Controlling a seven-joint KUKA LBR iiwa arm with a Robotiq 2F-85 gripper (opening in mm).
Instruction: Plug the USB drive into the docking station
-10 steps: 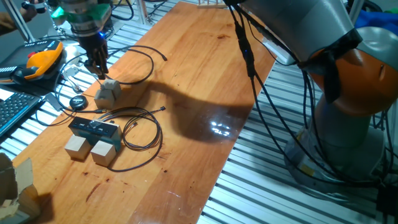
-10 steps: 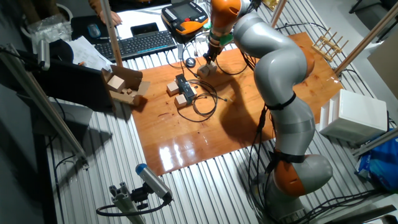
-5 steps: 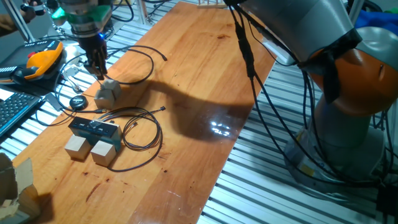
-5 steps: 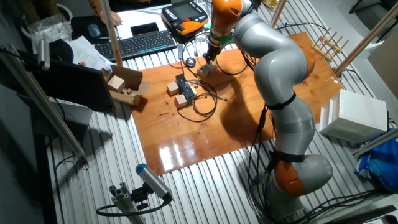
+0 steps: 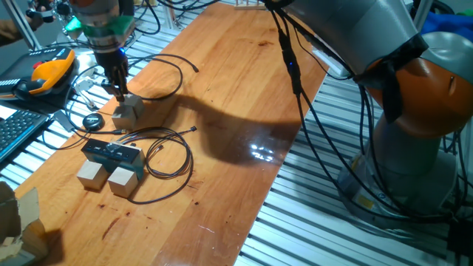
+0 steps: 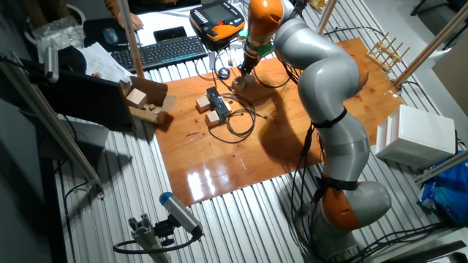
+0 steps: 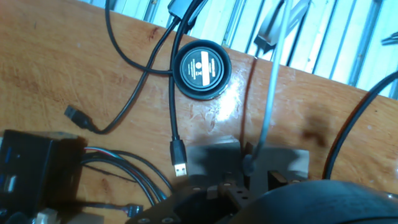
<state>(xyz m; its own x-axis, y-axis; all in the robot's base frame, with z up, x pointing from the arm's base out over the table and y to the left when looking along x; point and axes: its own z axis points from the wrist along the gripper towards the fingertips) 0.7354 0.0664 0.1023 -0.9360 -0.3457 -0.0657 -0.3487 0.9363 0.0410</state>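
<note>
Hand view: end effector (image 7: 239,180) over a wooden cube (image 5: 129,109); finger state cannot be told.
Docking station (image 5: 111,153): on the counter (image 5: 236,89), near, apart from the end effector.

One fixed view looks low and close along the wooden table (image 5: 244,96) from its end. The other fixed view looks down from high and far, taking in the whole arm (image 6: 329,95). The hand view looks straight down, very near the wood. All three share the black puck (image 7: 201,67) and nearby cables (image 5: 166,159).
</note>
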